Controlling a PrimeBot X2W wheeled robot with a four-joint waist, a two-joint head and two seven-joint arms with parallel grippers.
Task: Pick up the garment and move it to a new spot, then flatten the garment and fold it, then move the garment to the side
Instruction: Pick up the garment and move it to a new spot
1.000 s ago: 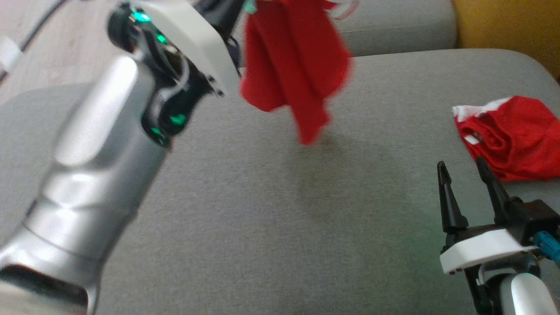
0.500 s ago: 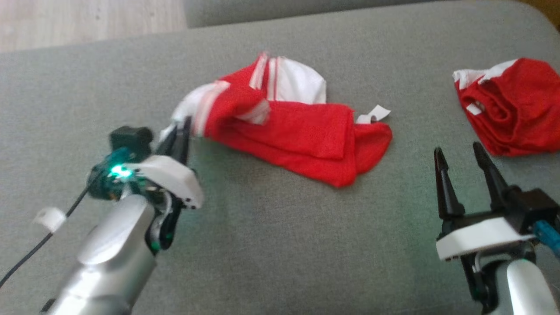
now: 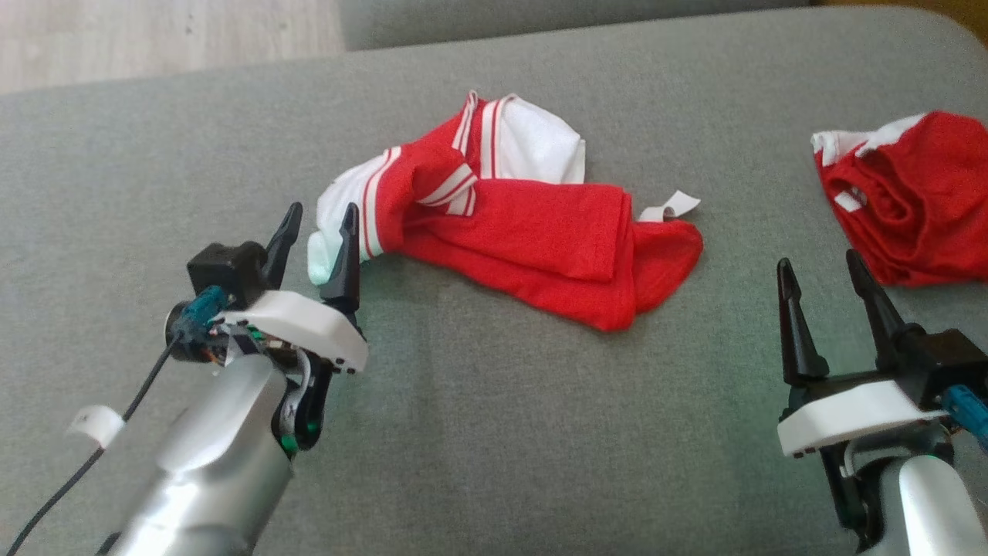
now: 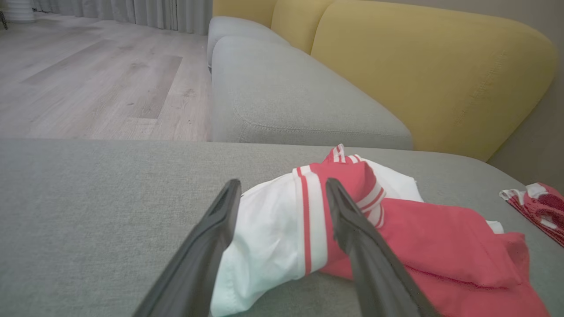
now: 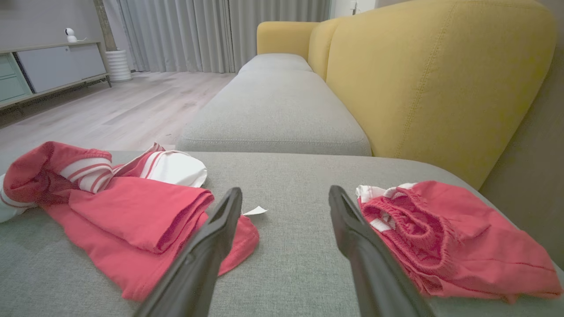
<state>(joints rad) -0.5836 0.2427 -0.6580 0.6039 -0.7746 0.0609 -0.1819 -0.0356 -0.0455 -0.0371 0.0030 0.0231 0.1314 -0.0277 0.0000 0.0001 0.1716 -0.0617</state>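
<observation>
The garment (image 3: 540,239), red with white striped sleeves, lies crumpled in a loose heap on the grey sofa cushion (image 3: 502,432). My left gripper (image 3: 323,210) stands open at the garment's left end, and its white sleeve lies between and just beyond the fingers. In the left wrist view the left gripper (image 4: 282,182) frames that white sleeve of the garment (image 4: 396,229) without pinching it. My right gripper (image 3: 818,262) is open at the lower right, clear of the cloth. The right wrist view has the right gripper (image 5: 285,189) above bare cushion, with the garment (image 5: 132,207) to its left.
A second red garment (image 3: 918,193) is bunched at the cushion's right edge, close to my right gripper, and appears as the second red garment (image 5: 440,233) in the right wrist view. A yellow backrest (image 5: 432,79) rises behind. Wooden floor (image 3: 154,38) lies beyond the cushion's far left edge.
The garment hung from my shut left gripper a second ago. It now lies on the cushion, and the left gripper has opened and let go. The head camera has tilted too.
</observation>
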